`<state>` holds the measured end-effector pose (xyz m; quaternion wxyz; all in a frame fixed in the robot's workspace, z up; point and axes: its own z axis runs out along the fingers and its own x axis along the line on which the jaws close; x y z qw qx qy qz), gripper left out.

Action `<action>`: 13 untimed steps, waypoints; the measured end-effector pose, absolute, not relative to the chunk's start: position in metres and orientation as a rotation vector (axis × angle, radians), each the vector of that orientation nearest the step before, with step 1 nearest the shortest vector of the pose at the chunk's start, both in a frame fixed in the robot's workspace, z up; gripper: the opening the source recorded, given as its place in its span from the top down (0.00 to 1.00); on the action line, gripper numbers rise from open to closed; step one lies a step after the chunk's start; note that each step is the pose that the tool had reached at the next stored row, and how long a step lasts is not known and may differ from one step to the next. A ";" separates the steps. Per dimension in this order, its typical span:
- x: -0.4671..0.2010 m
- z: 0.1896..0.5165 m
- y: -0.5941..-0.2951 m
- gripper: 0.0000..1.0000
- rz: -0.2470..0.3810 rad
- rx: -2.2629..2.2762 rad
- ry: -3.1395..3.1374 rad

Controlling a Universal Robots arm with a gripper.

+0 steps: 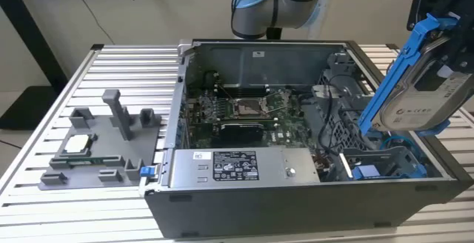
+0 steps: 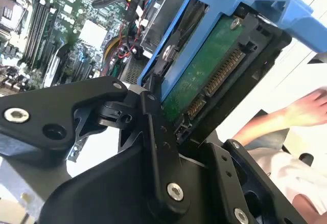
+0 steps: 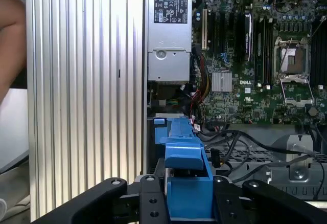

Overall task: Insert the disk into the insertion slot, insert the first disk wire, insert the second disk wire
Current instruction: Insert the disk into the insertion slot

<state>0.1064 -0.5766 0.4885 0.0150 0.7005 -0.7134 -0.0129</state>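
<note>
The pincer (image 3: 189,196) is clenched on the disk (image 1: 414,96). Its fingers (image 2: 153,129) bear on opposite sides of the blue carrier, and the connector edge sits between them in the second wrist view. In the exterior view the disk hangs tilted, nearly on edge, at that view's right, above the slot (image 1: 381,165) and not yet inserted. The slot sits in the case (image 1: 296,212), just beside the power supply (image 1: 237,168). The case stands on the slatted worktop (image 1: 44,209). A person's hand (image 2: 306,109) is seen beyond the disk.
</note>
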 end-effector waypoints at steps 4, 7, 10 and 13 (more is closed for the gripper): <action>0.107 0.488 -0.577 1.00 -0.040 2.180 -2.220; 0.107 0.485 -0.577 1.00 -0.040 2.180 -2.220; 0.108 0.479 -0.578 1.00 -0.040 2.180 -2.220; 0.108 0.474 -0.578 1.00 -0.040 2.180 -2.220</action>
